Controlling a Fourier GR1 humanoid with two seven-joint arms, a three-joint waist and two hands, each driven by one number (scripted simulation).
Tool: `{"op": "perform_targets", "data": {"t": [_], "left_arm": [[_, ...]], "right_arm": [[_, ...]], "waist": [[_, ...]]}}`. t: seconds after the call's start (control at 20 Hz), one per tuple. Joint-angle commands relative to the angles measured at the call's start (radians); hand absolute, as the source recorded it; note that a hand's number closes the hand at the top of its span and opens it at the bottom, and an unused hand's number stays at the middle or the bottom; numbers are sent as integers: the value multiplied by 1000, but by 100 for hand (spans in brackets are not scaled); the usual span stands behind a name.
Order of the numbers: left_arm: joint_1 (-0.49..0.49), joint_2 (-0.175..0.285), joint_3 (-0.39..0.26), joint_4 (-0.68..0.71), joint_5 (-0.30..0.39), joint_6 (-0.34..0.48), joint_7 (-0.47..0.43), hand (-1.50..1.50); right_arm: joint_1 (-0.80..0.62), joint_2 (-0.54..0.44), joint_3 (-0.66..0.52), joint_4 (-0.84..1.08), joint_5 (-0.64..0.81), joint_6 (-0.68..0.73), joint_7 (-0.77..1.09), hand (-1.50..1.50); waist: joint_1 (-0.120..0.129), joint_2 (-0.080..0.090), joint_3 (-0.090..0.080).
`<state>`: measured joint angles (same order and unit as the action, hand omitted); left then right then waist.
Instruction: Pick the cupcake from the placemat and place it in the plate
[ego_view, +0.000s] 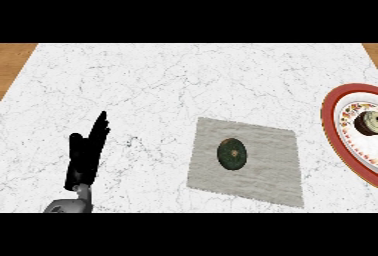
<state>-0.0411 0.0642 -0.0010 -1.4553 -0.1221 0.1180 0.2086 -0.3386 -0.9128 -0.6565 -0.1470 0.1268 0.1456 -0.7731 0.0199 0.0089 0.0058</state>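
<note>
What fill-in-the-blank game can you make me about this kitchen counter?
1. The dark round cupcake lies ____ the beige cloth placemat.
2. The red-rimmed round plate is at the white marble counter's ____ edge.
3. The robot's black left hand is ____, holding nothing.
Missing words: on; right; open.

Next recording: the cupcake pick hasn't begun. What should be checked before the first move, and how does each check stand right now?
1. Cupcake on the placemat: ok, it sits near the middle with no hand on it.
2. Plate fully in view: not ok, the right edge cuts it off.
3. Plate centre free: cannot tell, a dark round shape shows there.
4. Left hand away from the placemat: ok, it rests open at lower left, fingers up.
5. Right hand ready on the plate's side: cannot tell, it is not in view.
</note>
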Motion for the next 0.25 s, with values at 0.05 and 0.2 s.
{"op": "perform_targets", "data": {"t": [0.05, 0.2], "left_arm": [[23, 20, 16, -48, 25, -23, 16, 0], [-24, 41, 34, -3, 32, -43, 4, 0]], "right_arm": [[46, -12, -10, 15, -10, 2, -23, -150], [27, -25, 1, 7, -1, -16, 2, -150]], "waist": [[4, 0, 1], [2, 1, 1]]}}
